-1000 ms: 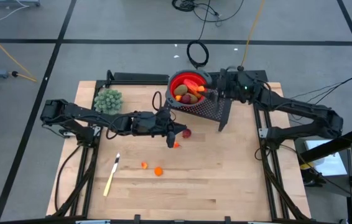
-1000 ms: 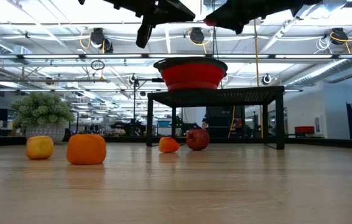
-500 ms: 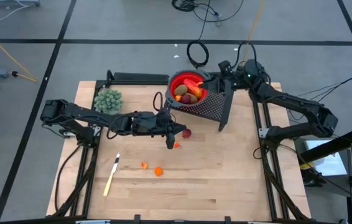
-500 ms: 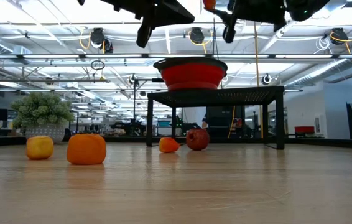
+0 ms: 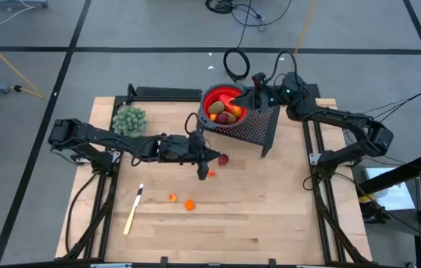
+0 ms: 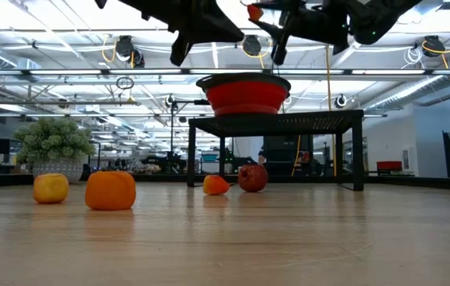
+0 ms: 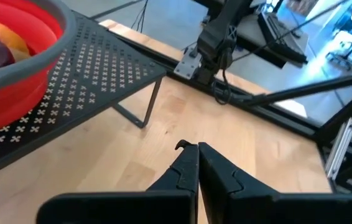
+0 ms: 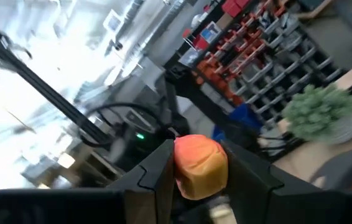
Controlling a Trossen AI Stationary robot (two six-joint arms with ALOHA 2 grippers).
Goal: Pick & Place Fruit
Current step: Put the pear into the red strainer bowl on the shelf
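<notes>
A red bowl (image 5: 222, 108) holding several fruits stands on a black perforated stand (image 5: 255, 130). My right gripper (image 5: 252, 88) hangs over the bowl's far right rim, shut on a small orange fruit piece (image 8: 201, 165), also seen high in the low view (image 6: 254, 12). My left gripper (image 5: 204, 161) hovers shut above the table, close to a dark red ball (image 5: 224, 158) and a small orange bit (image 5: 210, 173). Two more orange bits (image 5: 189, 205) lie nearer the front. My right gripper pinches the orange fruit piece by two opposite sides (image 8: 182, 168) between its two fingers. The fingers come from the table's right, about level and tipped slightly up. The piece is lifted clear, above the bowl.
A bushy green clump in a pot (image 5: 129, 119) stands at the far left. A yellow-handled knife (image 5: 133, 210) lies near the front left. In the left wrist view the stand's leg (image 7: 148, 106) and the right arm's base (image 7: 216, 46) show beyond the shut fingers (image 7: 188, 165).
My right gripper has swung toward the far edge and then left over the bowl's rim. It has rolled about and tipped its fingers upward, still shut on the orange piece. The fruits on the table lie where they were.
</notes>
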